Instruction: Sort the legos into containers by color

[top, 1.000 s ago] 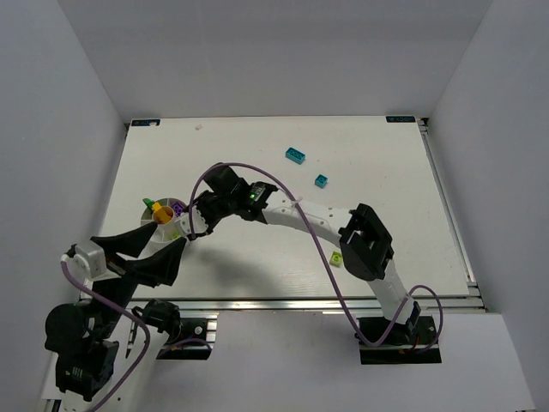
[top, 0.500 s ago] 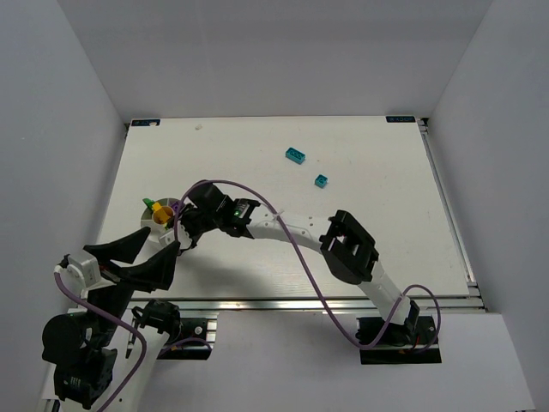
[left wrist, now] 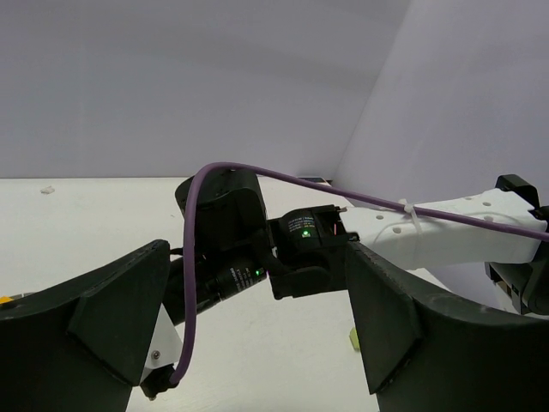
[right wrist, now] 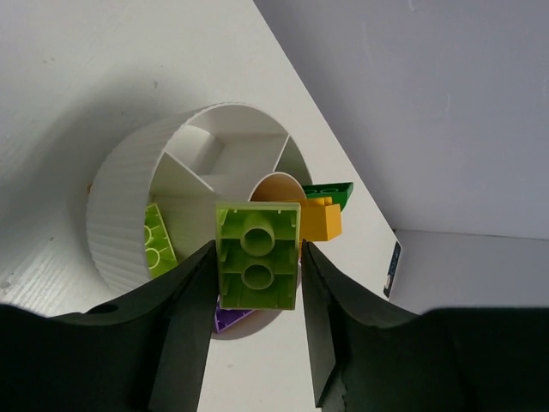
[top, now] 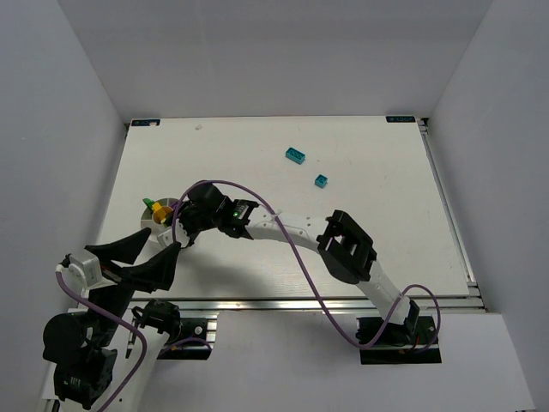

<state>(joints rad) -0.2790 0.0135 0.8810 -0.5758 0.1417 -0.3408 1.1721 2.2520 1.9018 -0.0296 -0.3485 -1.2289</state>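
Lime green brick (right wrist: 257,256) is pinched between the partly closed fingers of the right gripper (right wrist: 257,268) over the divided white bowl (right wrist: 120,215), while the left gripper (left wrist: 257,257) stands wide open nearby

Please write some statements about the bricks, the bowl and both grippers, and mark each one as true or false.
1. The right gripper holds a lime brick over the bowl. True.
2. The left gripper is shut on a brick. False: it is open and holds nothing.
3. Two cyan bricks lie on the table, far from the bowl. True.
4. The bowl has nothing in it. False: a second lime brick, an orange brick and a dark green brick are in it.
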